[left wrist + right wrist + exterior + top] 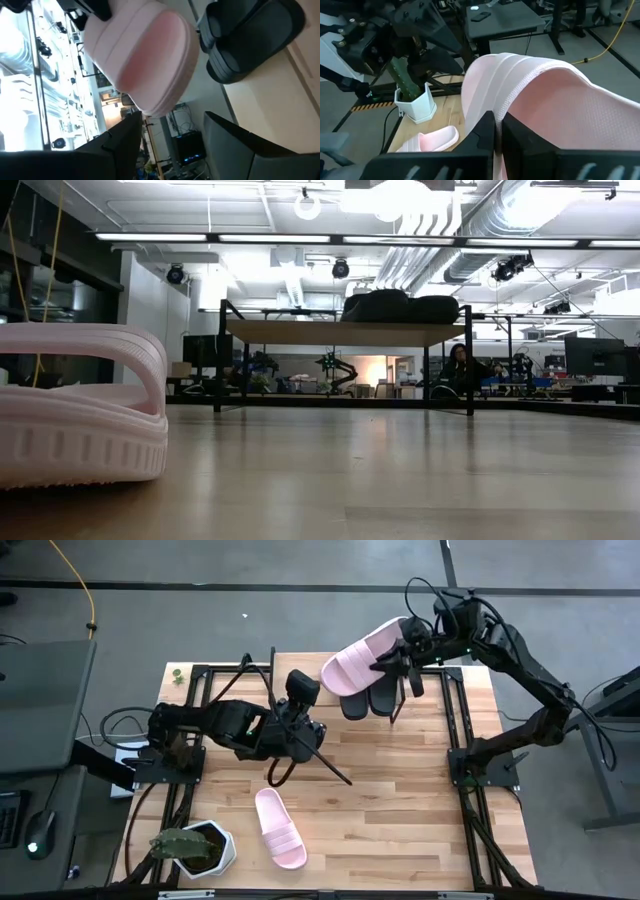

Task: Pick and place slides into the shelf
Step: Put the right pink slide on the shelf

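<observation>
A pale pink slide (362, 664) is held clamped in the right hand (403, 652) above the shelf (345, 332) at the counter's (400, 800) 12 o'clock, beside the two black slides (368, 698); handing the pink slide over comes next, while the left hand (300, 735), fingers apart, is raised close by to take it.

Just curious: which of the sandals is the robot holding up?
The pink slide clamped in the right gripper, up by the black pair. The other pink slide lies flat near the cactus pot.
</observation>
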